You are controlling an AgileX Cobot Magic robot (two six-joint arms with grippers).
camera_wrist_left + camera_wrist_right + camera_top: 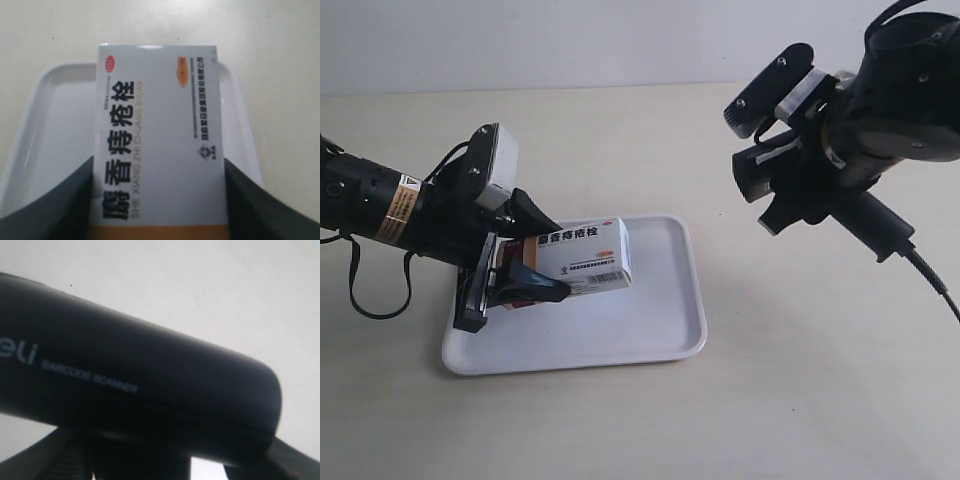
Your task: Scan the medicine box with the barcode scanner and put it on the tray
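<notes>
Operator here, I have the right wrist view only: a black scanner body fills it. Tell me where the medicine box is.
Observer: The medicine box is clamped in the left gripper, held over the tray.
Operator: Report whether it is set down yet.
Observer: Not yet; in the exterior view its lower edge sits above the tray floor, with the fingers closed on both sides.
Operator: Give me the scanner's position relative to that.
Observer: The barcode scanner hangs in the right gripper, raised off to the side of the tray, cable trailing away.
</notes>
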